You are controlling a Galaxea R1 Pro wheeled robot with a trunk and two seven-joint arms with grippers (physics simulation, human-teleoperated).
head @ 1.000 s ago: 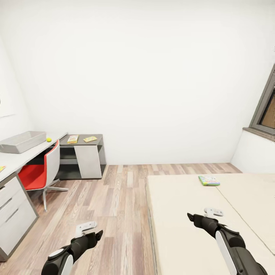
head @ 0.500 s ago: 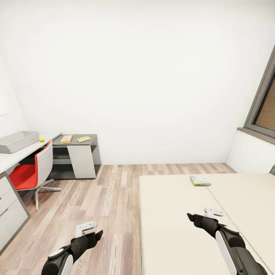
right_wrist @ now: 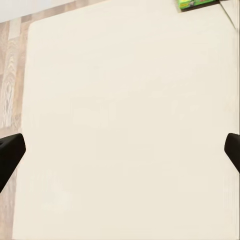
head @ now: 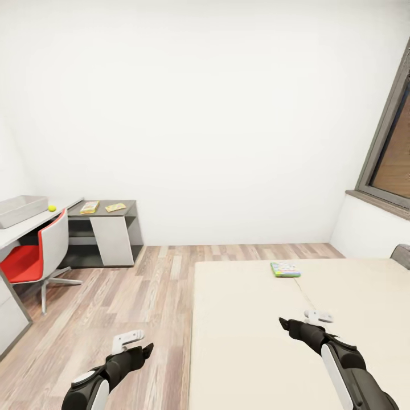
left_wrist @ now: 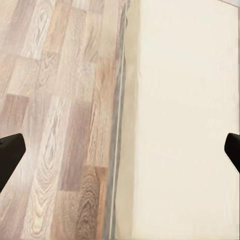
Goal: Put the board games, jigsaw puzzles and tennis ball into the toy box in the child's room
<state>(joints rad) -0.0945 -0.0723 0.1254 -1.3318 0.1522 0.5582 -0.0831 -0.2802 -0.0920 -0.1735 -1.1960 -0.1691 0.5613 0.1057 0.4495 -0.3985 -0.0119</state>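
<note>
A pale green board game (head: 285, 269) lies flat on the cream bed (head: 250, 341), far ahead of my right gripper (head: 300, 320); its green edge (right_wrist: 197, 3) also shows in the right wrist view. That gripper (right_wrist: 120, 155) hangs open and empty over the bed cover. My left gripper (head: 136, 343) is open and empty above the bed's edge and the wood floor, its fingertips (left_wrist: 10, 155) wide apart. Far left, the light-grey toy box (head: 20, 209) and the yellow-green tennis ball (head: 52, 208) sit on the pale table (head: 23, 226).
A red-and-white swivel chair (head: 34, 256) stands at the table. Beside it, a lower dark-topped cabinet (head: 105, 216) carries two flat yellowish items (head: 89, 206), too small to identify. A window (head: 393, 154) is on the right wall. Wood floor (head: 142, 296) runs between bed and table.
The whole picture has slid left, so the camera has moved right: table, chair and toy box are nearer the left edge and more bed shows. Both arms keep their pose.
</note>
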